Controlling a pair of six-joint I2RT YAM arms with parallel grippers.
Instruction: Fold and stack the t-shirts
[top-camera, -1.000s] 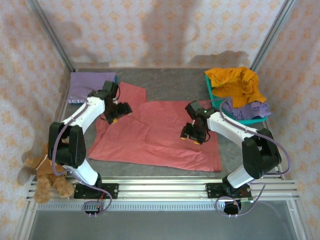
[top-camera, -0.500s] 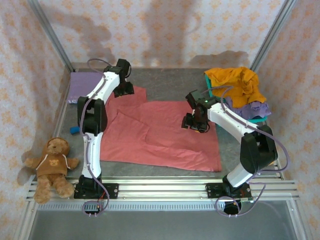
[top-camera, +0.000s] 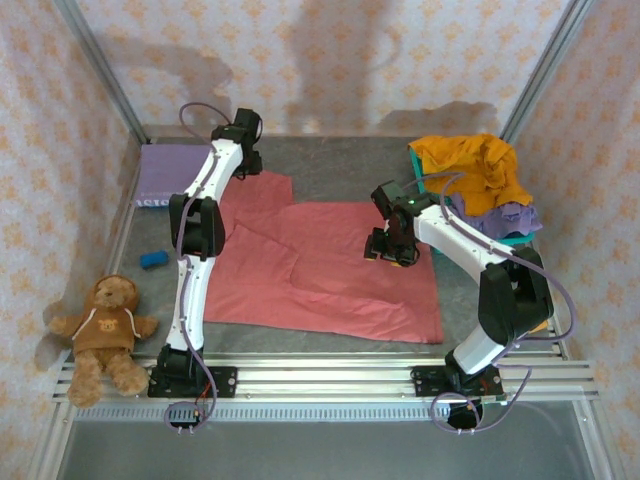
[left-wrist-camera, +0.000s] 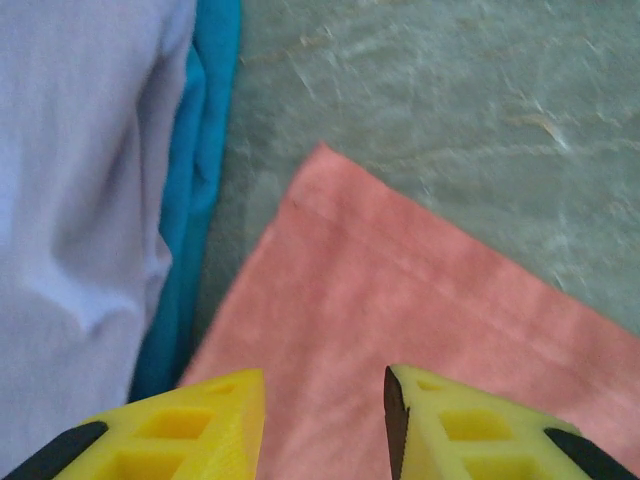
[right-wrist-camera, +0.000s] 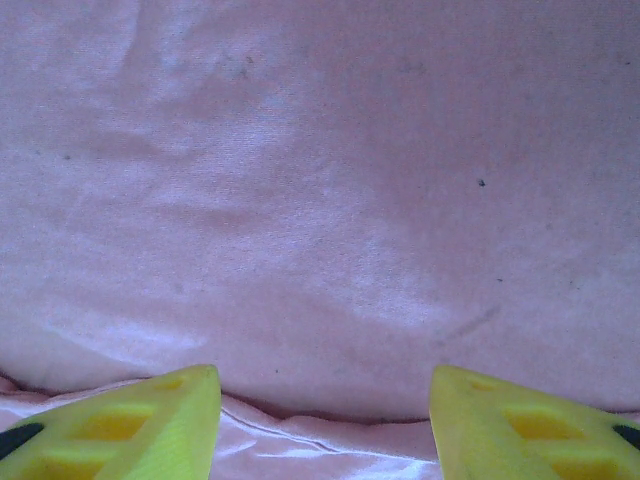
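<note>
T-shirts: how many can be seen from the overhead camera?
4: a red shirt spread flat mid-table; a lavender shirt folded at back left; an orange shirt heaped on the basket at right; a purple shirt under it. More may lie hidden there.

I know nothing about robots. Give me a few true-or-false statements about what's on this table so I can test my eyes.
1. The red shirt lies spread out on the table. True.
2. The orange shirt lies folded at the left rear. False: it is heaped on the basket at the right rear.
3. The left gripper and the right gripper are both open. True.
4. The teddy bear sits in the basket. False: it lies at the near left, by the rail.
5. The left gripper holds the purple shirt. False: it is open over a corner of the red shirt, with the purple shirt beside it.
</note>
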